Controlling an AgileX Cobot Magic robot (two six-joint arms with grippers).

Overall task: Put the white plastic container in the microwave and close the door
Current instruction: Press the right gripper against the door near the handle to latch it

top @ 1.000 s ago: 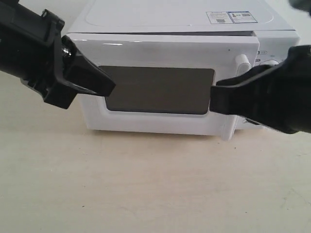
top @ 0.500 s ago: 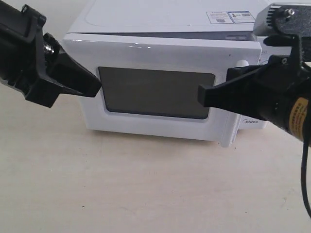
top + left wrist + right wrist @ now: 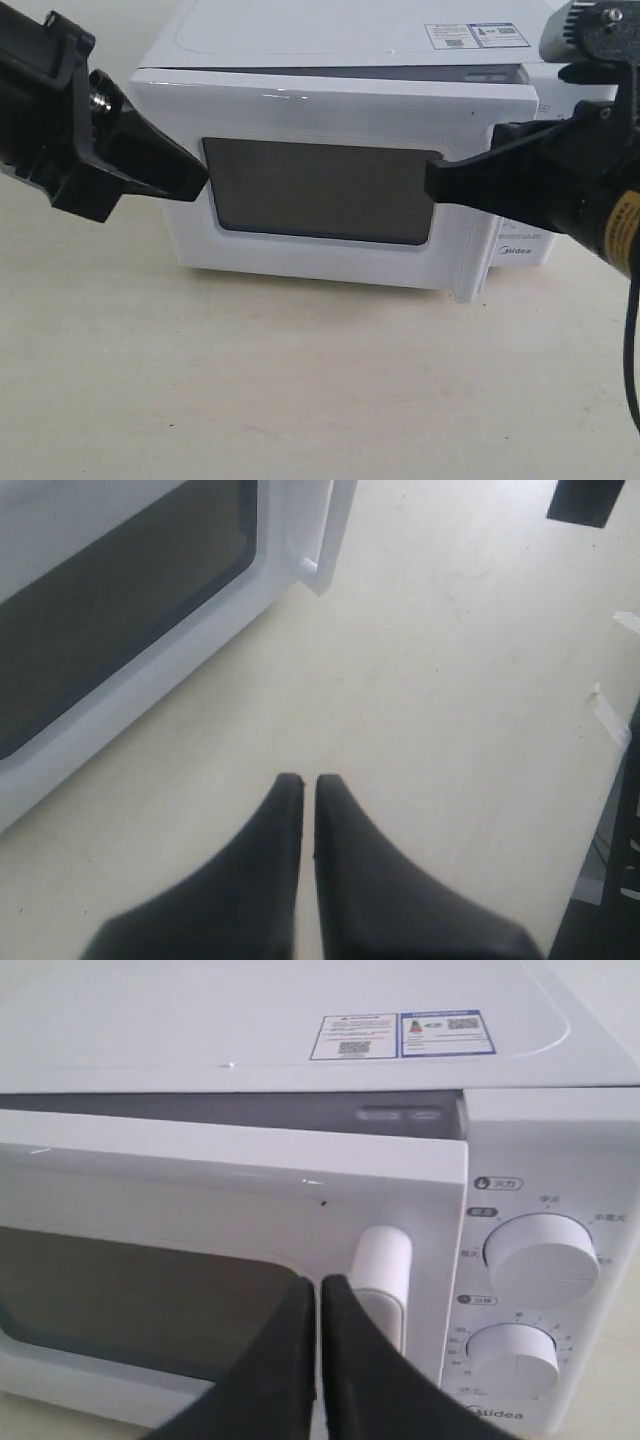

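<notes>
The white microwave (image 3: 350, 40) stands at the back of the table. Its door (image 3: 330, 110) with the dark window is nearly against the body, with a thin dark gap along its top (image 3: 250, 1112). The white plastic container is hidden. My left gripper (image 3: 200, 180) is shut and empty, its tip just beside the window's left edge; the left wrist view shows it (image 3: 303, 780) over bare table near the door (image 3: 110, 600). My right gripper (image 3: 432, 185) is shut and empty, in front of the door next to the bar handle (image 3: 380, 1270).
Two round dials (image 3: 540, 1258) (image 3: 512, 1352) sit right of the door, and stickers (image 3: 400, 1035) lie on the microwave's top. Beige tabletop (image 3: 300, 390) stretches in front. A black object (image 3: 585, 500) and scraps of tape (image 3: 605, 705) lie near the table's edge.
The door has swung out a little from the microwave body. My left gripper has drawn back to the left off the window. My right gripper went left, then backed off slightly to the right.
</notes>
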